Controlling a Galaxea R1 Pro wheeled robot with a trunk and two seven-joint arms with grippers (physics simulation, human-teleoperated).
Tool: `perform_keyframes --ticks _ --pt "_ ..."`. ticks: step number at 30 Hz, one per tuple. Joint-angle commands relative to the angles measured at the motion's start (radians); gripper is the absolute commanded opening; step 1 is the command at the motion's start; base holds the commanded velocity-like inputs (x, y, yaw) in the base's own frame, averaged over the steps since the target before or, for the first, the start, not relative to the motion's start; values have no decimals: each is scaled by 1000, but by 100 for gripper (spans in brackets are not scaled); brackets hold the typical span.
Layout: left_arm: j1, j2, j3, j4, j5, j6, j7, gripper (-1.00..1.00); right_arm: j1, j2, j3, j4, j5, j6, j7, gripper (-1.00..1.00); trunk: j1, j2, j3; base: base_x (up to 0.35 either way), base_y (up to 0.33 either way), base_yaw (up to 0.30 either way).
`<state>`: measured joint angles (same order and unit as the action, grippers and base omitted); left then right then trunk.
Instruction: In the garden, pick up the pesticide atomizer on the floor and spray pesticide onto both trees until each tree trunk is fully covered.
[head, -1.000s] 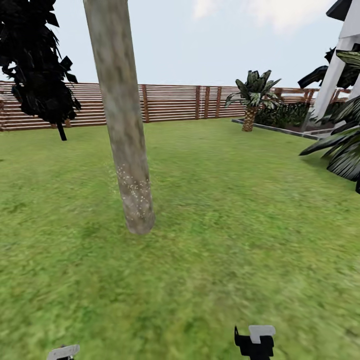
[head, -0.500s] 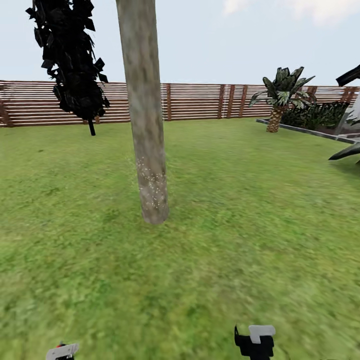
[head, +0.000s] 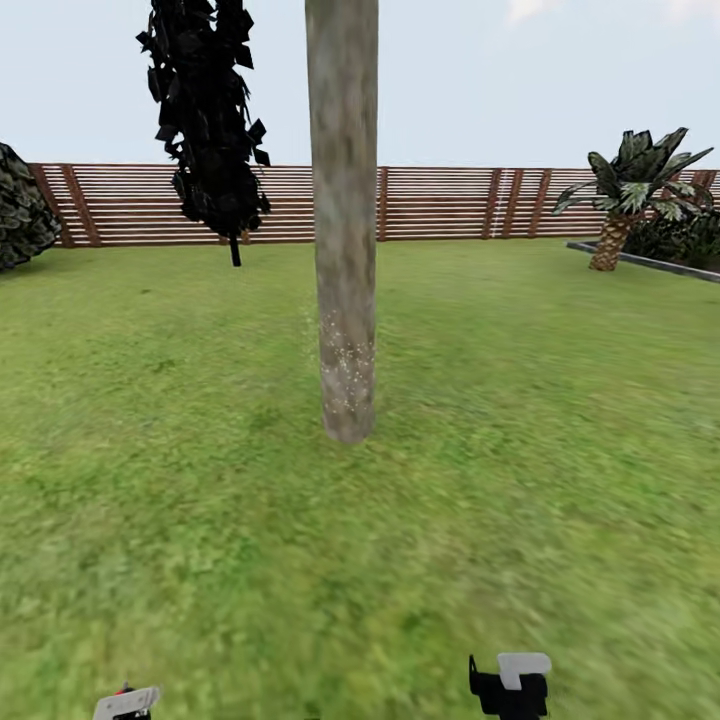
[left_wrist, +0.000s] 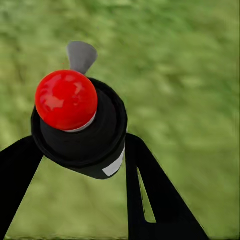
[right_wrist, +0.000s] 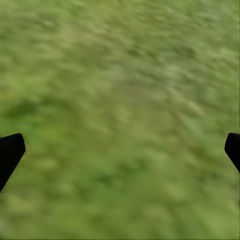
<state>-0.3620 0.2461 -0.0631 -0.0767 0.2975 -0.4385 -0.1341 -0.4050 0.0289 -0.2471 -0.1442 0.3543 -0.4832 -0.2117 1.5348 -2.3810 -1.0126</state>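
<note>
One tree trunk (head: 343, 250) rises straight from the lawn ahead of me, pale grey-brown and mottled, with fine white specks on its lower part. The pesticide atomizer (left_wrist: 92, 142) is black with a red tip (left_wrist: 66, 99) and a white band. My left gripper (left_wrist: 82, 145) is shut on it, one black finger on each side. That gripper (head: 125, 703) sits at the head view's bottom edge, well short of the trunk. My right gripper (right_wrist: 121, 150) is open over bare grass, and it shows low in the head view (head: 510, 682).
A black cypress (head: 210, 130) stands behind and left of the trunk. The brown slat fence (head: 440, 205) closes the lawn's far side. A dark bush (head: 15, 215) is at the far left. A palm-like plant (head: 625, 190) and a raised bed edge are at the far right.
The head view has swung left, so the trunk, cypress and fence have slid right in the picture. The trunk now stands upright at centre. Both grippers keep their places.
</note>
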Motion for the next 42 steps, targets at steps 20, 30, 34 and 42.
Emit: perform_keyframes --ticks 20,30,34,42 --pt "0 1 3 1 5 0 11 -100 0 0 0 0 0 0 -2 100 0 0 0 0 0 279" --pt "0 1 3 1 5 0 11 -100 6 0 0 0 0 -2 -2 100 0 0 0 0 0 279" --pt "0 1 3 1 5 0 11 -100 6 0 0 0 0 -2 -2 100 0 0 0 0 0 279" --pt "0 1 3 1 5 0 11 -100 6 0 0 0 0 -2 -2 100 0 0 0 0 0 279"
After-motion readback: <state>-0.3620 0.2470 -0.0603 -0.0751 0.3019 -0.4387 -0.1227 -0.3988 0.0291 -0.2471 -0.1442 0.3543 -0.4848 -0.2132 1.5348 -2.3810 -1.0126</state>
